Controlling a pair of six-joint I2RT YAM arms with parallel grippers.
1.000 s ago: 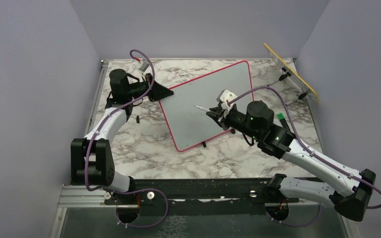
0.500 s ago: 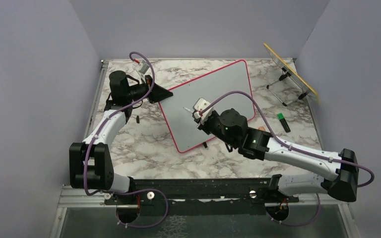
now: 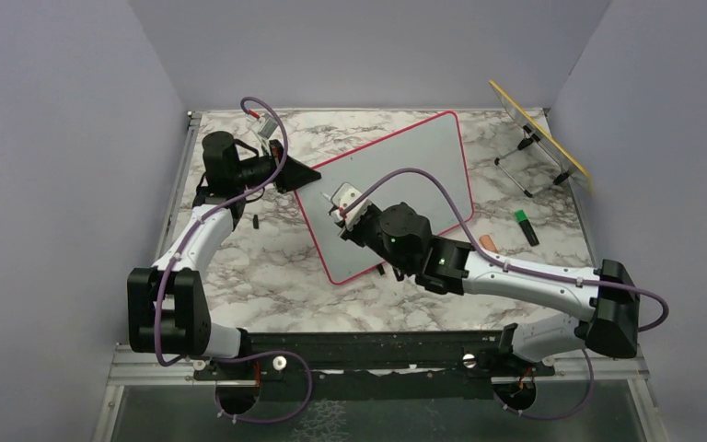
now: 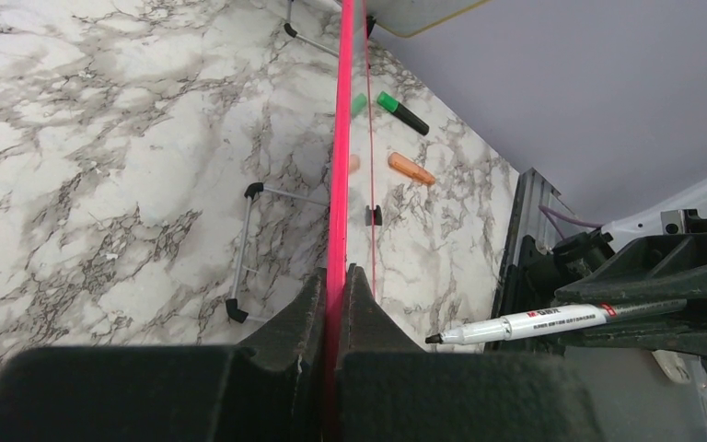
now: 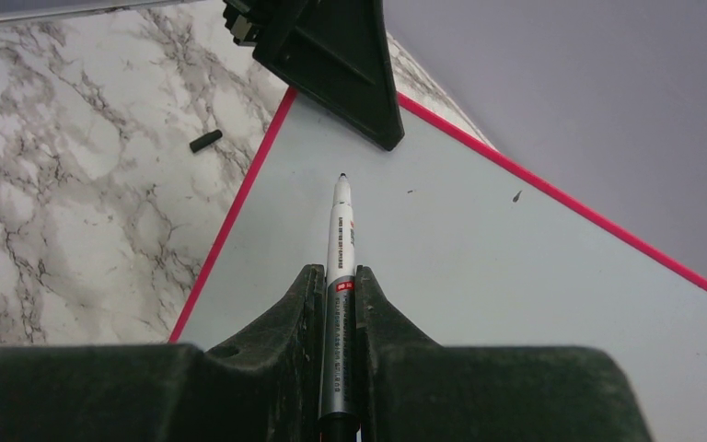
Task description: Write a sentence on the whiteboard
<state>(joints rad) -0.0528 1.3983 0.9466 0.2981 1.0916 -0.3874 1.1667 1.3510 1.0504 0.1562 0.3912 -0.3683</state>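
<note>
Right hand (image 5: 339, 274) shifted left over whiteboard (image 3: 414, 166), clamped on marker (image 5: 341, 216) | left hand (image 4: 335, 281) pinches its edge

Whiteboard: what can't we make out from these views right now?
- Top view: the right arm covers the lower-left of the large pink-framed white whiteboard; any writing there is hidden.
- Left wrist view: board seen edge-on in the left claw; its face doesn't show.
- Right wrist view: can't tell if the white-barrelled black-tipped marker in the right claw touches the board; barrel print too small.
</note>
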